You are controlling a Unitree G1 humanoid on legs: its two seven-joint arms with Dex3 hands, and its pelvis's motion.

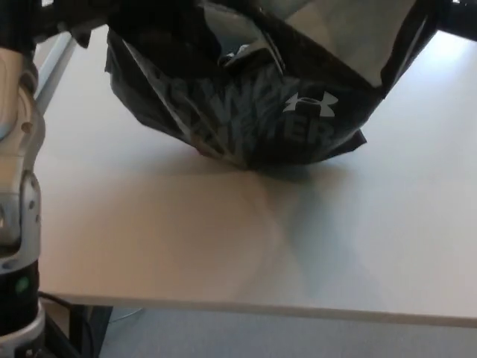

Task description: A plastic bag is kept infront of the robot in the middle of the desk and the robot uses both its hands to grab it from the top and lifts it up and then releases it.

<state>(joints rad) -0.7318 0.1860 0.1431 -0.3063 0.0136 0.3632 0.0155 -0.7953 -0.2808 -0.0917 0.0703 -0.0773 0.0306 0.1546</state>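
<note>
The black plastic bag (pixel 283 112) with a white logo and lettering hangs stretched across the top of the head view. Its mouth is pulled wide open towards me. My left hand (pixel 30 22) is at the top left corner, shut on the bag's left top edge. Only a dark sliver of my right hand (pixel 463 6) shows at the top right corner, where the bag's right edge is pulled up taut. The bag's lowest fold sits just over the desk (pixel 223 239); I cannot tell whether it touches.
My silver left forearm (pixel 19 171) stands upright along the left border, beside the desk's left edge. The desk's front edge runs across the bottom, with grey floor (pixel 298 335) below it. The bag's shadow lies on the desk under it.
</note>
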